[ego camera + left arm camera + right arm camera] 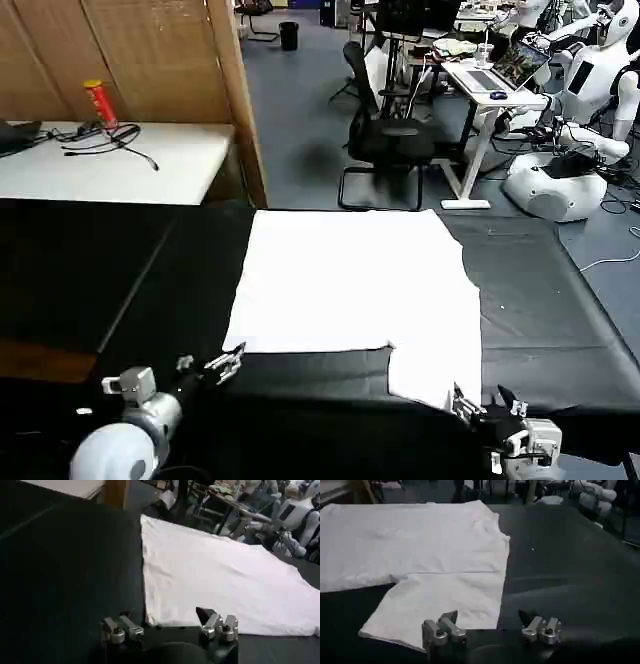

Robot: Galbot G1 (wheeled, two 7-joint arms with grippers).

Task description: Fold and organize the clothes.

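Note:
The clothes are one white T-shirt lying flat, plain side up, on the black table covering. A flap of it reaches toward the near right edge. My left gripper is low at the shirt's near left corner, open, with that corner lying just ahead between its fingers. My right gripper is open at the flap's near corner. In the right wrist view that gripper has the flap's hem in front of its gap. Neither holds cloth.
A white desk with a red can and cables stands behind the table on the left, beside a wooden partition. A black office chair and a white robot are beyond the far edge.

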